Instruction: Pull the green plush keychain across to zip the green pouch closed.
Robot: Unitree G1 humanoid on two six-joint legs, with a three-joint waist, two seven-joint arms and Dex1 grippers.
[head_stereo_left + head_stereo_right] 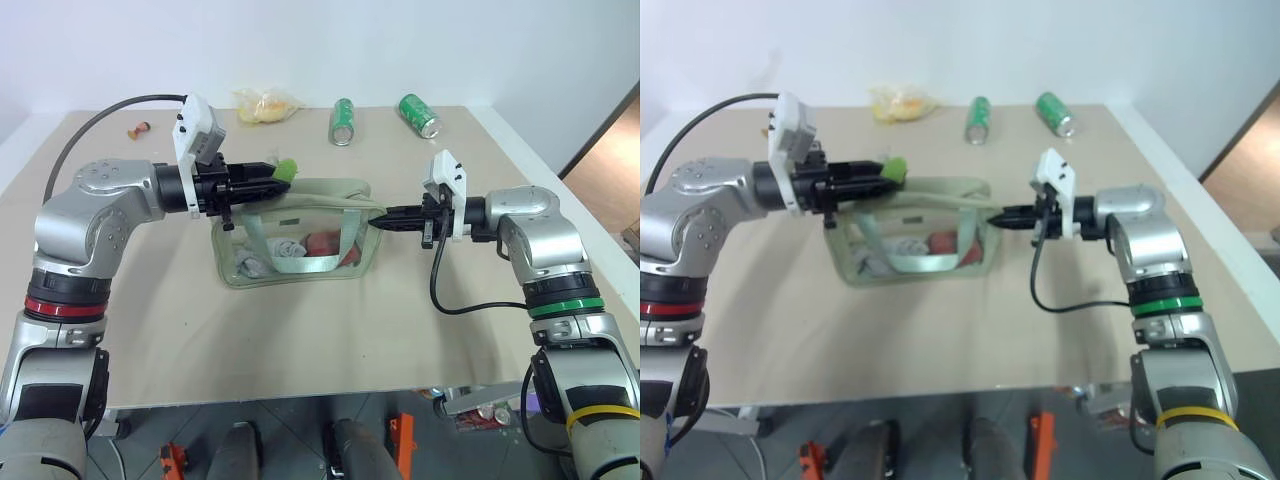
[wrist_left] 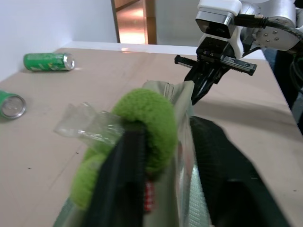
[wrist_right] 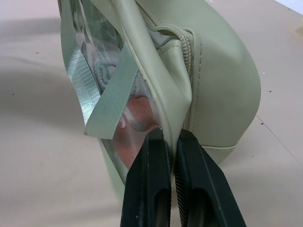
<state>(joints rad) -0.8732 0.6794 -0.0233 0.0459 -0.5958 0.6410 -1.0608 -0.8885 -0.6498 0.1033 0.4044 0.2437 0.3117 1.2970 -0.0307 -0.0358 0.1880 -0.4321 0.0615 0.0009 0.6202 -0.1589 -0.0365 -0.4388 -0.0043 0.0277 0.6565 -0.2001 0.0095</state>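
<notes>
On a beige tabletop (image 1: 300,330), right gripper (image 1: 383,219) pinching shut the right end of the pale sage-green fabric pouch (image 1: 300,262), left gripper (image 1: 276,181) fingers flanking the lime-green fuzzy plush keychain (image 1: 287,169) near the middle of the top edge, grip uncertain, zipper running toward the right claw.

A tan table (image 1: 300,340) carries the clutter. At its far edge two green drink cans lie on their sides: one (image 1: 343,121) near the middle, the other (image 1: 419,114) to its right. Left of them sits a crumpled yellow plastic bag (image 1: 266,104). Farther left, near the far left corner, lies a small red and yellow object (image 1: 139,128), too small to identify.
</notes>
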